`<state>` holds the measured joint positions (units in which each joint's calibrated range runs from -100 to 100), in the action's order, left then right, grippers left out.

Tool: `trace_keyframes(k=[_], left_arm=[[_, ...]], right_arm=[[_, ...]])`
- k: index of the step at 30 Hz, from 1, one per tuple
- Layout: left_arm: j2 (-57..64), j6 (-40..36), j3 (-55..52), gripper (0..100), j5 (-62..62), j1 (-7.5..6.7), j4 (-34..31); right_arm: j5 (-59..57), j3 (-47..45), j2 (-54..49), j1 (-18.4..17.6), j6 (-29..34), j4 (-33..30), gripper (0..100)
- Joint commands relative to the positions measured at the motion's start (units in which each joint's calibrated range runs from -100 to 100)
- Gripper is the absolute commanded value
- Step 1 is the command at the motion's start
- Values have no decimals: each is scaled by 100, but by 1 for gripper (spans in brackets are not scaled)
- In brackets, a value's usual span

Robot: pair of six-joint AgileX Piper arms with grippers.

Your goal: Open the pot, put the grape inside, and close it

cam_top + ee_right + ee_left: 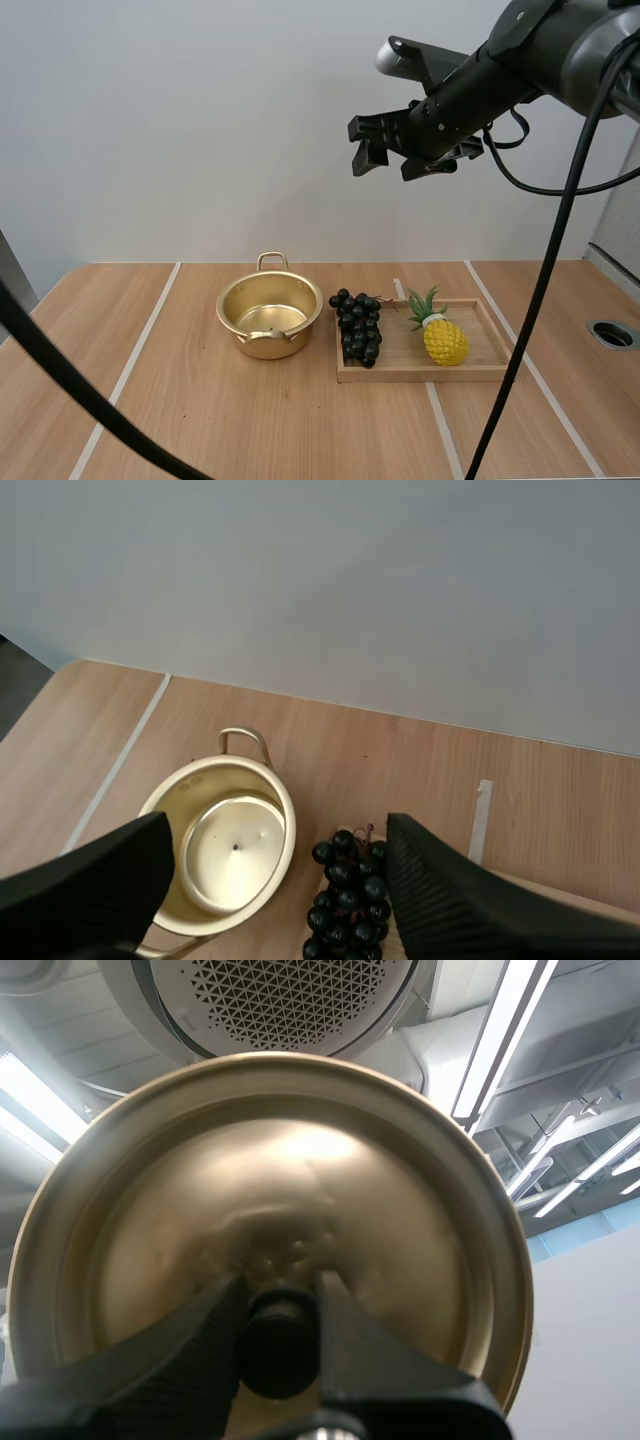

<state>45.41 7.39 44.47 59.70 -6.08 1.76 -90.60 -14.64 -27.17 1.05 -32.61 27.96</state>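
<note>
The gold pot (270, 315) stands without its lid on the wooden table, its inside bare. Right beside it a bunch of dark grapes (358, 325) lies on the left end of a wooden tray (420, 372). My right gripper (385, 148) hangs high above the grapes, open and holding nothing. In the right wrist view its fingers (440, 890) stand wide apart over the pot (215, 850) and the grapes (350, 890). My left gripper (278, 1295) is shut on the black knob (278, 1345) of the gold lid (300, 1180), held up off the table.
A yellow toy pineapple (443, 335) lies on the tray's right half. White tape lines run across the table, and a round hole (612, 333) sits near its right edge. Bare table lies in front of the pot and to its left.
</note>
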Motion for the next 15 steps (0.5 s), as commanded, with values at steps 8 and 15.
trace_keyframes(k=[8, 15], left_arm=[[-41, -52, 20, 0, -23, 0, 112], [-41, -52, 20, 0, -100, 0, 111]], right_arm=[[56, 44, 241, -433, 19, -532, 100], [156, -43, 451, -711, 213, -916, 100]])
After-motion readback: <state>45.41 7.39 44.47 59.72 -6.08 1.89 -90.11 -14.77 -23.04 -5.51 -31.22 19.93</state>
